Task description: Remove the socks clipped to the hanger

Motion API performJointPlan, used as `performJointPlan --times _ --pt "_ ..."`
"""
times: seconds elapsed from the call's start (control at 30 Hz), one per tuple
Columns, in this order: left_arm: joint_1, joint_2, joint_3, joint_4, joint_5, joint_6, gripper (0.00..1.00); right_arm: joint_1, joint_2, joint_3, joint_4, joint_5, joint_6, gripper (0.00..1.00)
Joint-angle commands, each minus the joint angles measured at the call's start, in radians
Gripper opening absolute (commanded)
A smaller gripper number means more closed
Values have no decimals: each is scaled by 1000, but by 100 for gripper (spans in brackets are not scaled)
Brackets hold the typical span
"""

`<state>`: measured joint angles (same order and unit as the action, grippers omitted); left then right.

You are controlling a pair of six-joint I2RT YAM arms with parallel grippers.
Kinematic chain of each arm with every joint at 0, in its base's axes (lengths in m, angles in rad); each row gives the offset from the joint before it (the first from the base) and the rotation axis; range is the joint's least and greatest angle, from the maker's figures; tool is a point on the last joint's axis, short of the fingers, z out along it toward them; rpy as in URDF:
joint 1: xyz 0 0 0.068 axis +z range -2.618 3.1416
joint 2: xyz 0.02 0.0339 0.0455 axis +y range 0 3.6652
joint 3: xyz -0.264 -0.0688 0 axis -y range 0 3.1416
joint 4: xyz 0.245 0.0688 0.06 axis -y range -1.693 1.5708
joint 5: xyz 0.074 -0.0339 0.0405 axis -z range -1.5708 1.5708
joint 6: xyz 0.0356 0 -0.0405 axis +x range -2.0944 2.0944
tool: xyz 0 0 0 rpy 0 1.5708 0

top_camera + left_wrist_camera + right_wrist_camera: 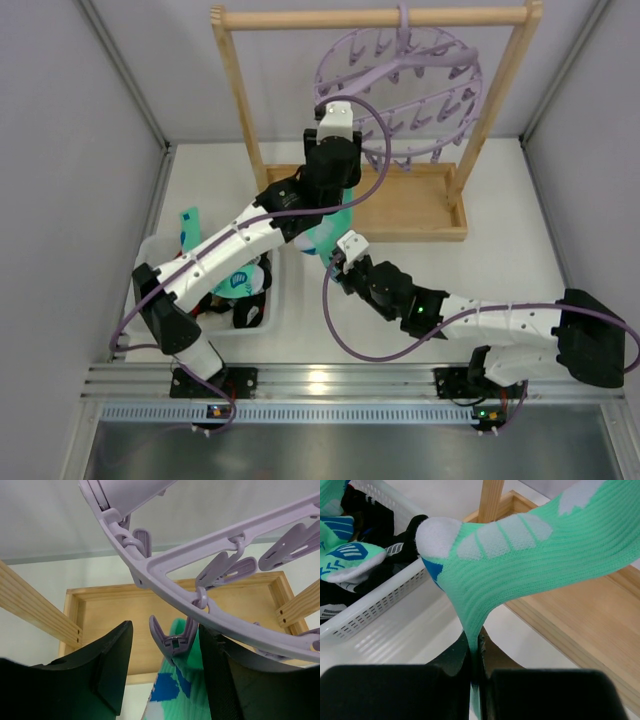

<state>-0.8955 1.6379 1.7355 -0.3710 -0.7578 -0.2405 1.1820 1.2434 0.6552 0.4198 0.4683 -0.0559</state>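
Note:
The lavender hanger (400, 90) hangs by its hook from the wooden rack's top bar. One of its clip pegs (174, 640) grips the top of a mint-green sock (185, 690) with a blue patch. My left gripper (167, 670) is open, with the peg between its fingers. The right finger lies against the peg's arm and the left finger stands apart from it. The sock (335, 228) stretches down to my right gripper (476, 650), which is shut on the sock's (530, 555) lower end. In the top view the left gripper (332, 165) sits under the hanger's left rim.
A white slotted basket (275, 290) to the left of the arms holds several removed socks (350, 555), black and mint. The wooden rack's tray base (420, 210) lies under the hanger, and its uprights stand on either side. Grey walls enclose the table.

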Motion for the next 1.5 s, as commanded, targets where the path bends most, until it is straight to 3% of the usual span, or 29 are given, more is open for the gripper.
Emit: performJointPlan --times 0.0,0.27,0.63,0.73,0.83,0.9,0.97,1.03,1.17,1.33,1.47 --pt "0 -67 -40 127 23 10 60 21 -35 7 31 -40 19 0" --pt "0 -67 -67 211 20 49 55 36 -25 12 30 -30 21 0" --pt "0 -58 -53 227 17 79 3 51 -25 -6 28 -11 24 0" --pt "0 -59 -57 227 20 79 0 51 -44 -32 33 -3 33 0" --pt "0 -79 -71 225 37 75 19 53 -77 -55 22 -3 48 0" --pt "-2 -111 -97 221 64 67 45 53 -116 -65 7 -23 50 0" --pt "-3 -172 -157 219 66 52 83 53 -145 -77 -3 -69 50 0" --pt "-3 -220 -203 213 55 35 98 53 -186 -92 -3 -114 41 0" --pt "-3 -383 -296 153 -23 6 98 51 -214 -92 24 -207 1 0" --pt "-3 -581 -422 45 -214 -43 98 51 -144 35 -12 -365 -48 0" --pt "-3 -742 -436 -70 -319 -56 98 51 -55 159 -15 -462 -81 0"
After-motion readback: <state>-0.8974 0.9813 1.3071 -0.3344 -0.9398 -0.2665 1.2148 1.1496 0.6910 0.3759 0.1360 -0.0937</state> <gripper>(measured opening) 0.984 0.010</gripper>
